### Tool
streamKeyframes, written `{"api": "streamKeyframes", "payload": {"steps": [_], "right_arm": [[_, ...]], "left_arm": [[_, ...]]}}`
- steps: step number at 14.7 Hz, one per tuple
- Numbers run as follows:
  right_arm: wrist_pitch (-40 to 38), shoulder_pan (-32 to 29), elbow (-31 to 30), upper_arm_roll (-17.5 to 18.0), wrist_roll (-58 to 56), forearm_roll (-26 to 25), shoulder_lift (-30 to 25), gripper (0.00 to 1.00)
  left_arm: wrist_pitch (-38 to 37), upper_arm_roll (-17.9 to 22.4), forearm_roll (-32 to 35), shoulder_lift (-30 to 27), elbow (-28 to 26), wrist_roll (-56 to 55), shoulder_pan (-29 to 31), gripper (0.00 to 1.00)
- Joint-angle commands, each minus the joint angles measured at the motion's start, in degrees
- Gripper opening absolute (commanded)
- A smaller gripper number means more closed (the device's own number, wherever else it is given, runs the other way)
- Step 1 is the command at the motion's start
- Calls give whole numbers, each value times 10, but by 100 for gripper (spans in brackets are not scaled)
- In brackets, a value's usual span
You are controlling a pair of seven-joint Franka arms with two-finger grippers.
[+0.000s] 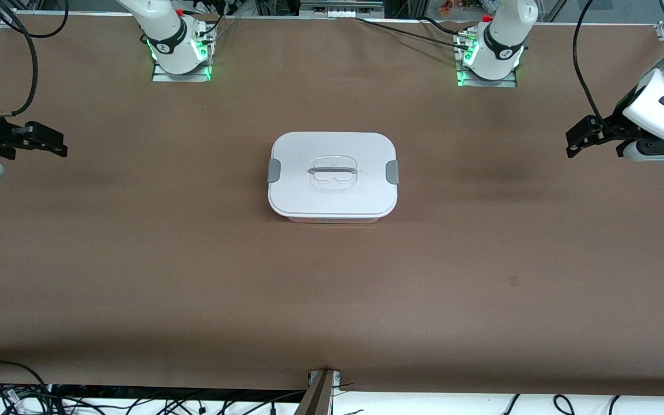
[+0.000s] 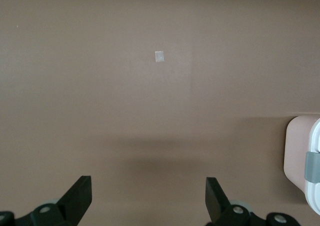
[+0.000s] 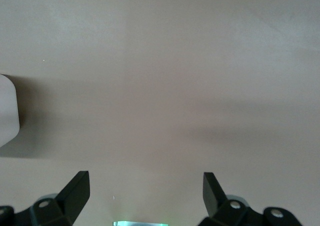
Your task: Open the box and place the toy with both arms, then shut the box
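The box [image 1: 332, 176] sits shut at the middle of the table, its white lid on, with a grey clip [image 1: 274, 170] at each end and a clear handle [image 1: 332, 169] on top. The toy is out of view. My left gripper [image 1: 572, 144] hangs open and empty over bare table toward the left arm's end; its wrist view shows the gripper [image 2: 148, 183] and the box's pale end [image 2: 296, 153]. My right gripper [image 1: 62, 145] hangs open and empty over the right arm's end; its wrist view shows the gripper [image 3: 146, 180] and part of the box's lower body.
The two arm bases [image 1: 179, 49] [image 1: 490, 55] stand with green lights along the table edge farthest from the front camera. A small pale patch [image 2: 159, 56] marks the brown table top. Loose cables [image 1: 15, 397] lie off the nearest edge.
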Motion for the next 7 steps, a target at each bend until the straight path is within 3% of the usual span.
{"api": "streamKeyframes", "payload": {"steps": [1,7], "right_arm": [[0,7,4,-2,4,9,1,100],[0,6,4,-2,4,9,1,100]], "left_arm": [[-1,3,-7,7,15,18,-3,100],[-15,-1,-8,17,25,18,-4,100]]}}
